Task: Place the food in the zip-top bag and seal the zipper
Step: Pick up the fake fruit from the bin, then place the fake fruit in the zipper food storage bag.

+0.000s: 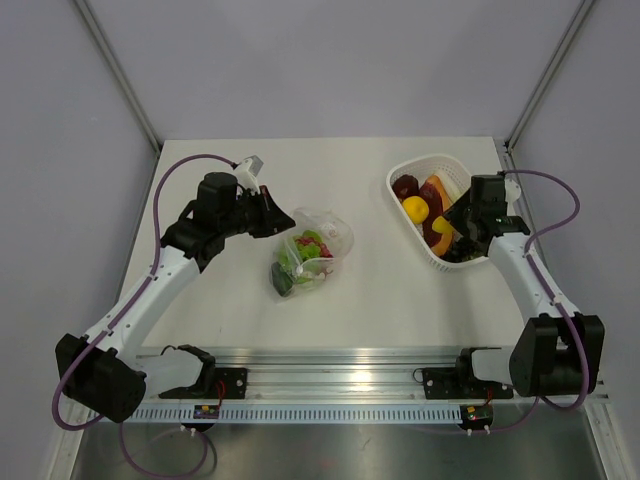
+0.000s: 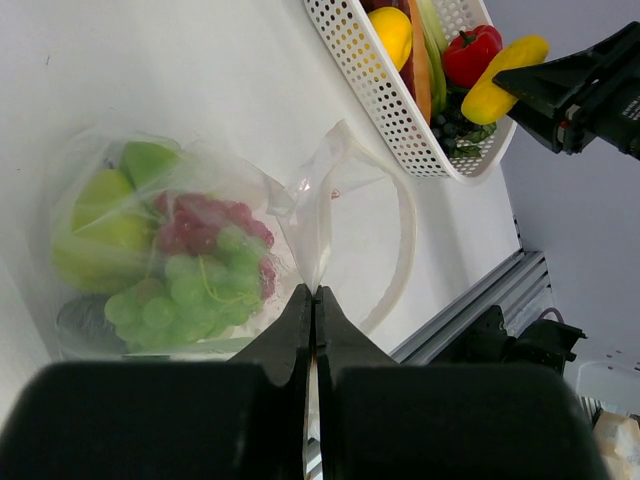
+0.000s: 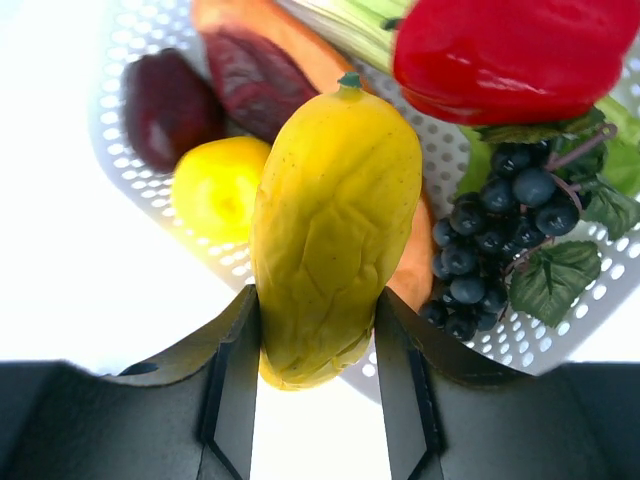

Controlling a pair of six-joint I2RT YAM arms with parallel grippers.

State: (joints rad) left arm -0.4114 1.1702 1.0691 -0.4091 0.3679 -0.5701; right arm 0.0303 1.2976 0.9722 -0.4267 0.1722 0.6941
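Showing both arms engaged, we start nearest the bases. The left end effector (image 2: 315,292) has its jaws pressed flat together on a fold of film at the mouth of the bag (image 2: 180,250), holding that edge up off the counter (image 1: 380,295). Just past the pinch the zipper (image 2: 404,235) curves open in a loop, so we judge the mouth unsealed. Deeper in the bag lie green grapes (image 2: 170,300), red grapes (image 2: 205,222) and a pear (image 2: 100,225).

Across a strip of counter, the right end effector (image 3: 318,330) is part-closed on a yellow pepper (image 3: 335,230), one finger on each flank. The pepper's long axis runs straight out from the fingers, stem end leading. It hangs over the inside of the basket (image 1: 432,163), which holds the remaining food.

We read the step as transfer. The bag lies to the left of the held pepper, its mouth facing the basket. The right arm is the carrier, and the stem end would enter the mouth first.
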